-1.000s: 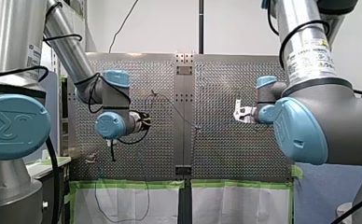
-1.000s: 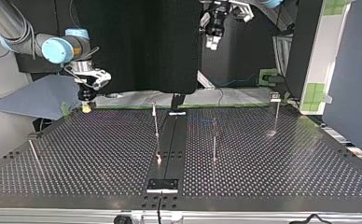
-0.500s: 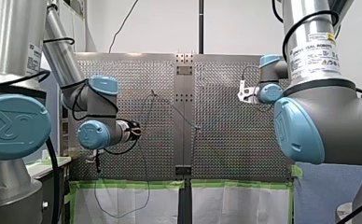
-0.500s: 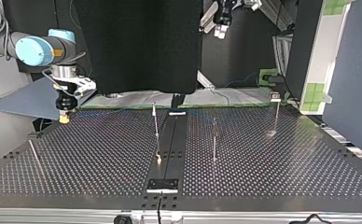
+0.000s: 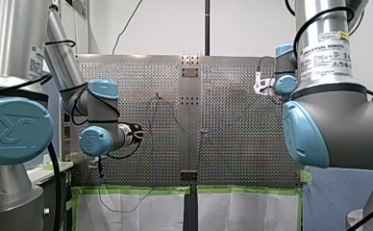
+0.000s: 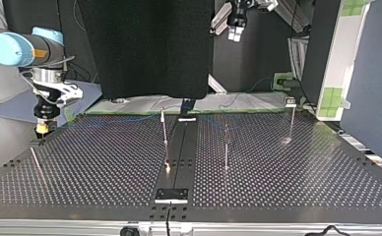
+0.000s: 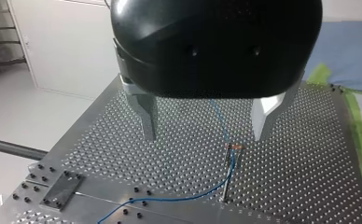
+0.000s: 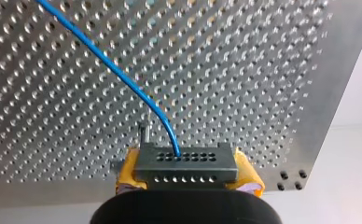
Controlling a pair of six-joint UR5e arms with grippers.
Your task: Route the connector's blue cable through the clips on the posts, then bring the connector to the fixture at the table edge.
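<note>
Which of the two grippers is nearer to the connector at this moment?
Right. My right gripper is shut on the connector, between its yellow pads. My left gripper hangs open with a post ahead of it, apart from the connector.

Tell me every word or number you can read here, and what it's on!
"UNIVERSAL ROBOTS": on the white label around my right arm, front view.
Smaller print and signs on that label: too small to read.
Sticker on my left arm: too blurred to read.
Raised mark on the blue joint cap: a logo, no clear letters.
Top and wrist views: no text.
</note>
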